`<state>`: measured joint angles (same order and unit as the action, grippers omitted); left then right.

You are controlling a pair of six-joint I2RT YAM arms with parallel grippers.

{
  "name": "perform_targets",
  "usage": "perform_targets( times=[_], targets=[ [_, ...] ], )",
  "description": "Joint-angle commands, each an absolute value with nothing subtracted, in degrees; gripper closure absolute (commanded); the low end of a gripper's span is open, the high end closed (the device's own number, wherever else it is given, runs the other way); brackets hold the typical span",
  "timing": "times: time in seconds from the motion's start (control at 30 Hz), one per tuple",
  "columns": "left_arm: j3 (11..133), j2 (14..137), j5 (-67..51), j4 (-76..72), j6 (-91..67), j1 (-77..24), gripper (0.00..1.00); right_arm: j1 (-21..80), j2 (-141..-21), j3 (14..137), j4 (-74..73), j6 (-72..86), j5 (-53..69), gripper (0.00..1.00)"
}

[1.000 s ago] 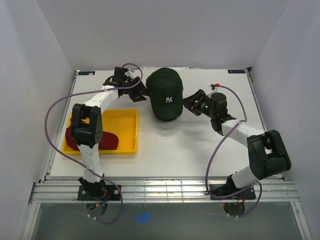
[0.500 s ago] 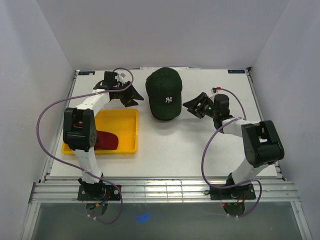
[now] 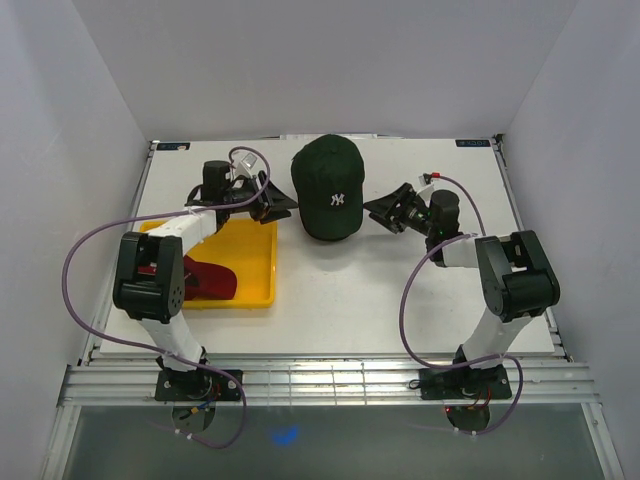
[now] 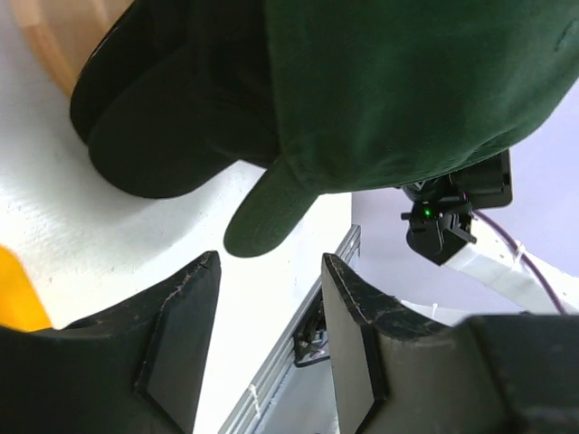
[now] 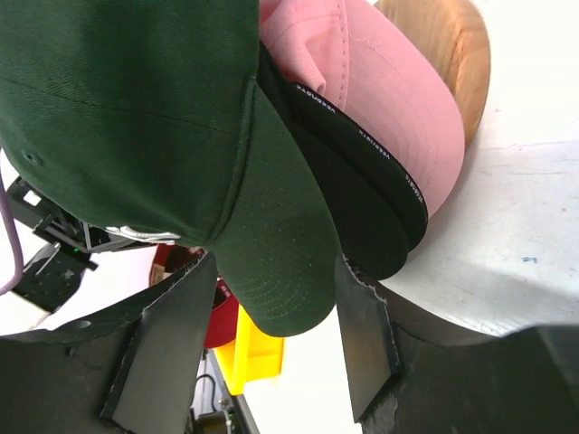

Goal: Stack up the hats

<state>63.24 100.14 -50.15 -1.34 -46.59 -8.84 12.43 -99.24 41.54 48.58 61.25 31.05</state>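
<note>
Now left claw (image 3: pixel 279 207), right claw (image 3: pixel 384 212) off hat (image 3: pixel 330 180)

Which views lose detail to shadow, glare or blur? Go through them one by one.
Top external: even soft light, sharp, the dark green cap showing a legible white emblem. Left wrist: the black caps beneath it sink into shadow; the table glares near white. Right wrist: crisp, lettering on the black brim readable.

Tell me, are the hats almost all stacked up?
Nearly. Done: the dark green fabric cap sits on top of black and pink fabric caps on the round wooden stand. In hand: nothing; the left fingers and right fingers stand open and empty either side of the stack. Left: the red fabric cap lying in the yellow plastic tray has to go on top.
</note>
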Motion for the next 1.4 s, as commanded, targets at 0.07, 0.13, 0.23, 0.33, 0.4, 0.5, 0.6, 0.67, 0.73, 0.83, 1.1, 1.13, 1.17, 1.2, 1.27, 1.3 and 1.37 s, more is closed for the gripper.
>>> perform_targets(
  times=[0.07, 0.13, 0.23, 0.33, 0.4, 0.5, 0.6, 0.67, 0.73, 0.83, 1.1, 1.13, 1.17, 1.2, 1.27, 1.3, 1.37],
  targets=[
    [63.5, 102.5, -52.3, -9.0, -46.0, -10.8, 0.4, 12.3, -101.1, 42.7, 55.8, 64.6, 33.0, 0.4],
    [63.6, 103.5, -52.1, -9.3, -45.9, -11.2, 0.39, 12.3, -101.2, 43.1, 55.0, 64.4, 32.8, 0.4],
    [62.5, 104.1, -51.9, -12.3, -46.8, -11.8, 0.39, 12.3, -102.1, 43.9, 54.9, 64.3, 33.2, 0.4],
    [62.1, 104.8, -51.2, -13.0, -46.7, -12.1, 0.39, 12.5, -103.0, 44.7, 54.8, 64.3, 33.6, 0.4],
    [61.3, 104.9, -51.2, -14.0, -47.0, -12.1, 0.38, 12.7, -103.6, 45.0, 54.8, 64.2, 33.9, 0.4],
    [60.7, 105.3, -51.6, -16.0, -48.0, -12.4, 0.38, 13.0, -104.1, 44.7, 55.1, 64.2, 33.8, 0.4],
    [60.5, 105.7, -51.3, -16.5, -48.1, -12.6, 0.38, 13.1, -104.6, 44.5, 55.9, 64.4, 33.8, 0.4],
    [60.5, 106.0, -51.4, -16.6, -48.2, -12.7, 0.39, 13.3, -105.1, 44.6, 56.0, 64.4, 33.8, 0.41],
    [60.5, 106.4, -51.5, -17.0, -48.4, -12.7, 0.4, 13.6, -105.6, 44.8, 56.4, 64.9, 33.9, 0.41],
    [60.6, 106.7, -51.8, -17.2, -48.7, -13.1, 0.43, 14.1, -106.3, 44.8, 57.9, 65.3, 33.9, 0.41],
    [60.4, 107.0, -51.7, -17.2, -49.1, -13.1, 0.52, 14.7, -107.4, 44.0, 60.1, 66.6, 33.8, 0.47],
    [60.3, 107.1, -51.6, -17.3, -49.2, -13.1, 0.56, 14.7, -107.5, 43.9, 60.7, 66.7, 33.8, 0.49],
    [60.3, 107.1, -51.5, -17.2, -49.3, -13.1, 0.57, 14.8, -107.5, 43.5, 61.3, 66.9, 33.9, 0.53],
    [60.2, 107.1, -51.5, -17.3, -49.3, -13.1, 0.59, 14.9, -107.5, 42.8, 61.8, 67.0, 33.9, 0.55],
    [60.3, 107.1, -51.5, -17.2, -49.5, -13.1, 0.66, 14.9, -107.4, 41.9, 63.0, 67.1, 33.8, 0.65],
    [60.3, 107.1, -51.4, -17.3, -49.6, -13.1, 0.68, 15.0, -107.5, 41.4, 63.5, 67.1, 33.8, 0.67],
    [60.3, 107.1, -51.5, -17.2, -49.7, -13.1, 0.76, 15.3, -107.7, 40.4, 64.2, 67.1, 34.0, 0.71]
  ],
)
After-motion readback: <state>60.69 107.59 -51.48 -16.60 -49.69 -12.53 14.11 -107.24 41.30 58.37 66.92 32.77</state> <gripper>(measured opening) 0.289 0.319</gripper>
